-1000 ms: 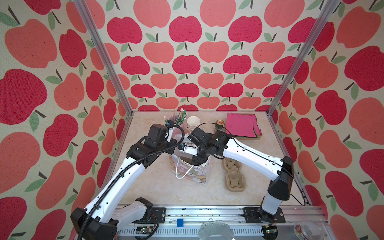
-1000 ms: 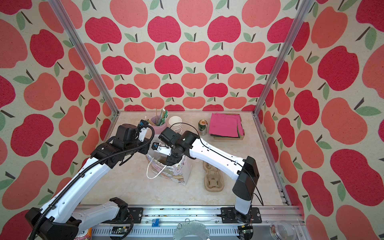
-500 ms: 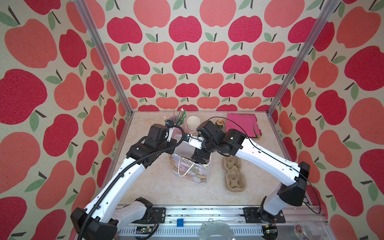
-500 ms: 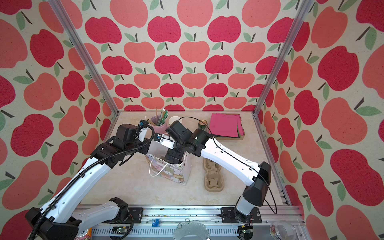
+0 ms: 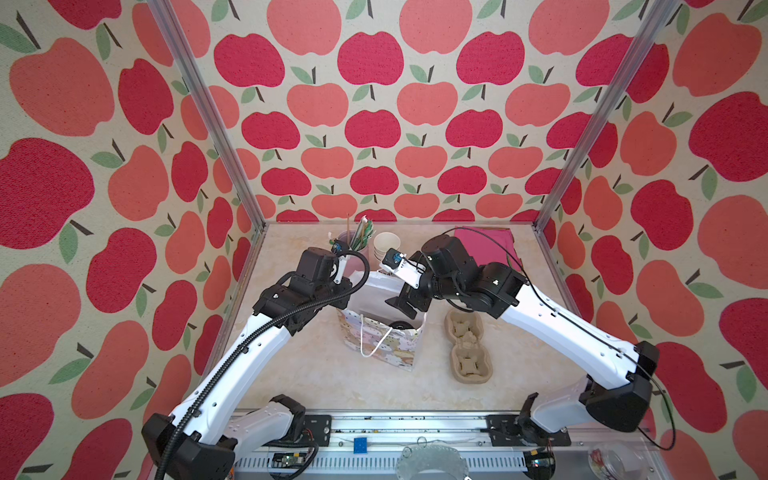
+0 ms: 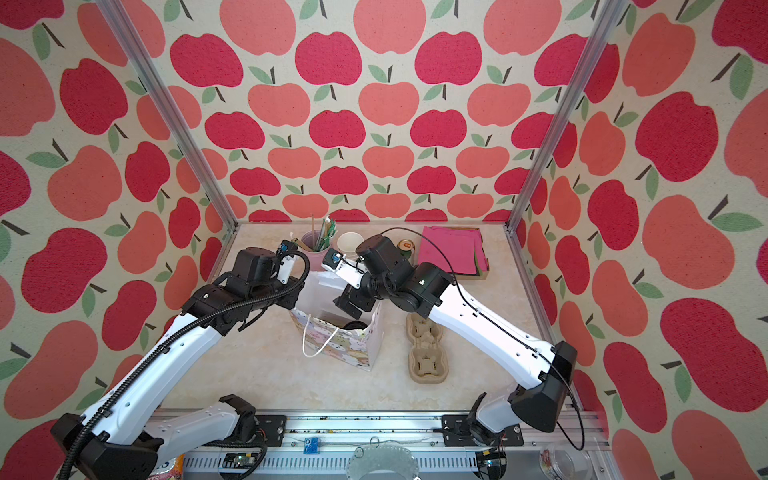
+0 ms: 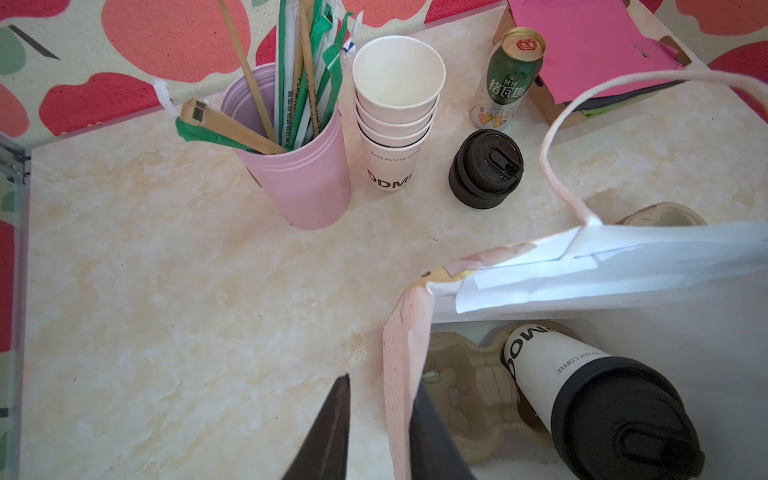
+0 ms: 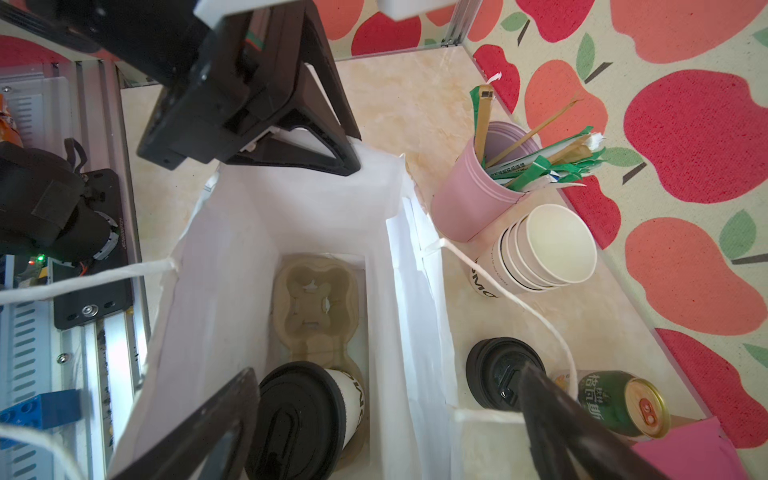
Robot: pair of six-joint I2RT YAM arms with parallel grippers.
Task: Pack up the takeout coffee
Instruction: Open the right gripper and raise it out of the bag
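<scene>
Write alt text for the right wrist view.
A white paper cup with a black plastic lid rests on a brown pulp carrier inside an open paper bag. Beside it stand a pink tumbler of straws, stacked white cups, black lids and a green can.

Bright, even light, faint shadows; paper bag point(image 7: 623, 274) glares white in wrist views.

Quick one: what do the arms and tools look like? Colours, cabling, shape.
Both arms have white links with black joints. The left arm carries a ribbed black conduit, the right arm a thin black cable. The left tool and right tool are black, triangular, tapering to thin tips. White camera mounts sit at the wrists.
</scene>
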